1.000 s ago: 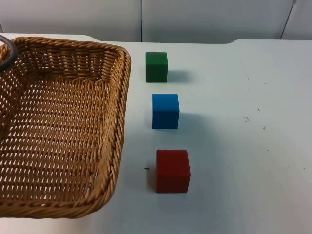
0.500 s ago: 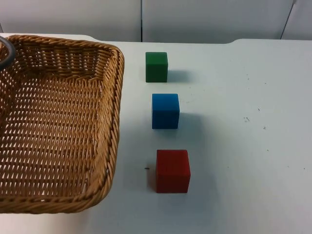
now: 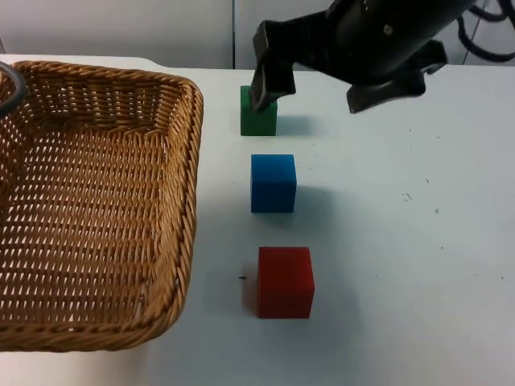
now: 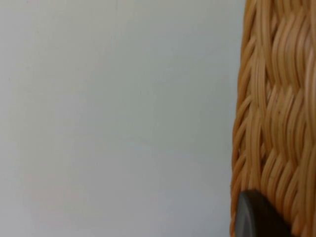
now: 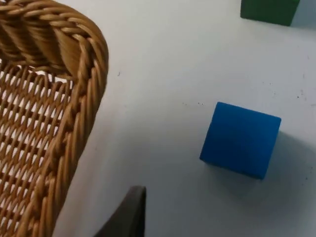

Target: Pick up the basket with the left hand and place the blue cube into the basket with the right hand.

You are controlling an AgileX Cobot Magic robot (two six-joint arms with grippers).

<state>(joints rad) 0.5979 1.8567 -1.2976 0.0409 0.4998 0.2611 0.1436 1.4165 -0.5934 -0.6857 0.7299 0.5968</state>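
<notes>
From the top view I see the basket (image 3: pixel 96 209) at the table's (image 3: pixel 402 241) left, the blue cube (image 3: pixel 273 183) between a green cube (image 3: pixel 258 121) and red cube (image 3: pixel 285 281), and the right gripper (image 3: pixel 310 76) above the green one, spread wide. In the left wrist view, the left gripper's fingertip (image 4: pixel 254 217) touches the wicker; its grip I cannot tell. The right wrist view shows the blue cube beside the basket's rim.

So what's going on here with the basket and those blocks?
The left gripper is at the wicker basket, a fingertip against its woven wall. The right gripper hangs over the far end of the table, above the green cube. The blue cube sits on the table beside the basket, untouched, between the green cube and the red cube.
</notes>
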